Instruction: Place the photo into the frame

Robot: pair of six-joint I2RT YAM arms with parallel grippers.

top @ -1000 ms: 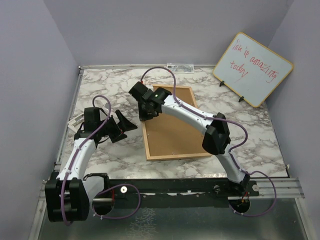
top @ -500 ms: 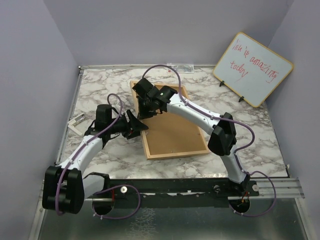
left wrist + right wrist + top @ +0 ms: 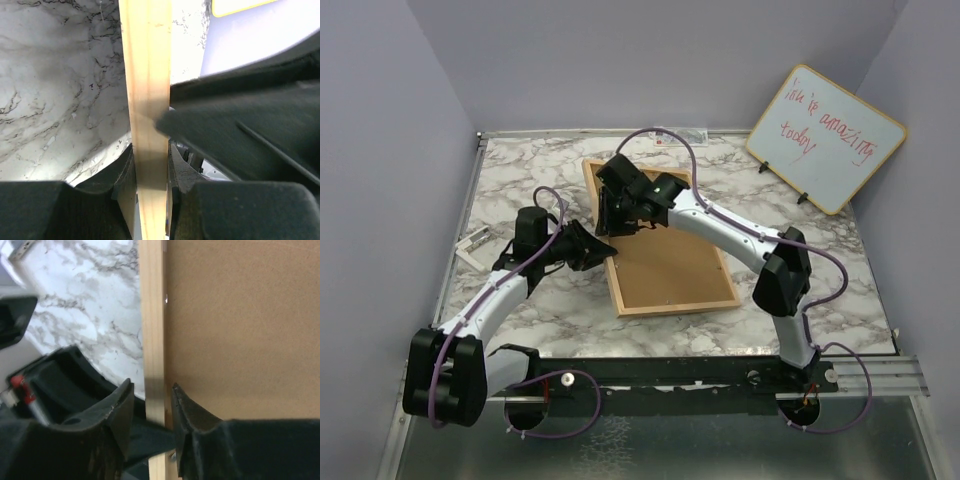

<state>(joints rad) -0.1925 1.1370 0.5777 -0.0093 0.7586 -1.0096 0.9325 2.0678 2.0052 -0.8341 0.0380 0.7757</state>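
The frame (image 3: 680,305) is held back side up with its left side raised off the marble table, its brown backing board (image 3: 665,255) facing me. The photo is hidden. At the frame's left rail my left gripper (image 3: 603,247) comes in from the left. In the left wrist view the light wood rail (image 3: 146,75) runs between the jaws of that gripper (image 3: 150,165), both pads against it. My right gripper (image 3: 610,222) hangs over the same rail just beyond. In the right wrist view it (image 3: 152,390) straddles the rail (image 3: 151,305) with gaps on both sides, beside the backing board (image 3: 240,315).
A wood-edged whiteboard (image 3: 825,137) with red writing leans at the back right corner. A small pale object (image 3: 472,245) lies at the table's left edge. Grey walls close the table in on three sides.
The left gripper moved right to the frame's left rail and closed on it. The right gripper opened. The frame's far end swung left.
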